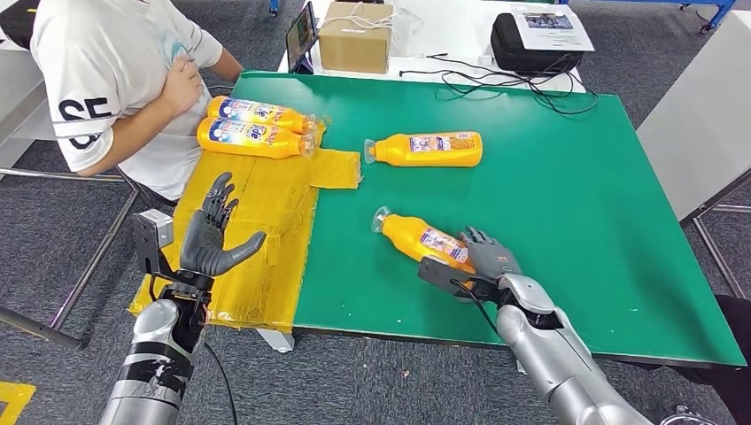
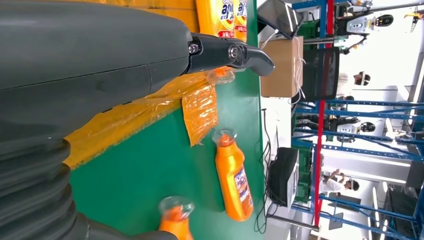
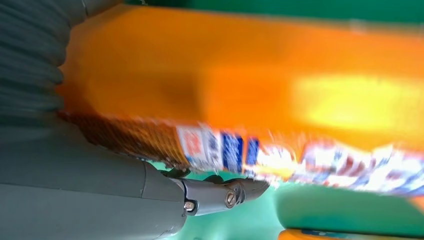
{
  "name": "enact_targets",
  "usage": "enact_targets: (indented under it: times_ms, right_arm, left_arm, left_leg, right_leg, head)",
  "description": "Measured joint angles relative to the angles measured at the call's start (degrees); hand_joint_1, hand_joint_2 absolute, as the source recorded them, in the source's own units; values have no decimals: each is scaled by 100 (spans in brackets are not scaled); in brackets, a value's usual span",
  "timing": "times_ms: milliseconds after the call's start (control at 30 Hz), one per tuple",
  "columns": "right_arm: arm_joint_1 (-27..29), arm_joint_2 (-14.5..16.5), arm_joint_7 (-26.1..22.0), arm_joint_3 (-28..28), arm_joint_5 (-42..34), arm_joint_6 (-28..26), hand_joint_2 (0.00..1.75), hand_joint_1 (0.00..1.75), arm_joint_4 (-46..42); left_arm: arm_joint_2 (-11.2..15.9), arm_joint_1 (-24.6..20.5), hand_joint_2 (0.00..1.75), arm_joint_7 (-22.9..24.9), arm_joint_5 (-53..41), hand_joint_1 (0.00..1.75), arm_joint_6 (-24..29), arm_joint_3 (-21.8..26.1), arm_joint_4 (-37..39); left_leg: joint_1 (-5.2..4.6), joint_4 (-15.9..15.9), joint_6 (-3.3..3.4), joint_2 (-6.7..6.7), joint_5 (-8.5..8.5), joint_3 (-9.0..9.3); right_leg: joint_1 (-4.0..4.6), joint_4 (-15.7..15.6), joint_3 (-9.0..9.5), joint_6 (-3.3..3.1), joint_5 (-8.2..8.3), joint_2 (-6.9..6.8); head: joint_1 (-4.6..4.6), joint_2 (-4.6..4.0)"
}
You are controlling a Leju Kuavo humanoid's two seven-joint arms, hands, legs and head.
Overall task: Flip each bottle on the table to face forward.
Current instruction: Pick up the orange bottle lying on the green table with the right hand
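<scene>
Right hand (image 1: 490, 263) grasping near bottle (image 1: 423, 239); left hand (image 1: 212, 235) spread, empty; 3 other bottles (image 1: 427, 149) beyond.

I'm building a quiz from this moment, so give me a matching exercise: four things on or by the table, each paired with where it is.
Things:
1. near bottle
2. far bottle
3. two side-by-side bottles
4. cardboard box

Places:
A. on the white table behind the green one
B. on the yellow sheet, next to the person
C. alone on the green surface, untouched
D. under the right hand, on the green surface

Pairs: 1-D, 2-C, 3-B, 4-A
</scene>
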Motion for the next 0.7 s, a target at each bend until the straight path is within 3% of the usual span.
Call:
enact_targets:
  times_ms: [33, 67, 433, 700]
  right_arm:
    - [-7, -21, 3, 20, -5, 28, 175, 172, 1]
    - [-15, -45, 4, 40, -24, 66, 175, 175, 2]
    - [-222, -181, -511, 85, -1074, 543, 175, 175, 138]
    - [-306, -50, -658, 53, -1873, 464, 175, 175, 326]
  left_arm:
    - [1, 0, 175, -2, 13, 0, -4, 2, 1]
    - [1, 0, 175, -5, 26, 0, -11, 5, 2]
    - [28, -56, 175, -52, 142, 0, -131, 49, 160]
    - [38, -257, 175, -23, 53, 0, 16, -39, 337]
  left_leg:
    - [0, 0, 0, 0, 0, 0]
    - [0, 0, 0, -1, 0, 0]
    - [0, 0, 0, 3, 0, 1]
    - [2, 0, -1, 11, -1, 9]
  right_leg:
    - [0, 0, 0, 0, 0, 0]
    - [0, 0, 0, 0, 0, 0]
    - [0, 0, 0, 0, 1, 1]
    - [4, 0, 0, 0, 2, 5]
  head:
    - [0, 0]
    - [0, 0]
    - [0, 0]
    - [0, 0]
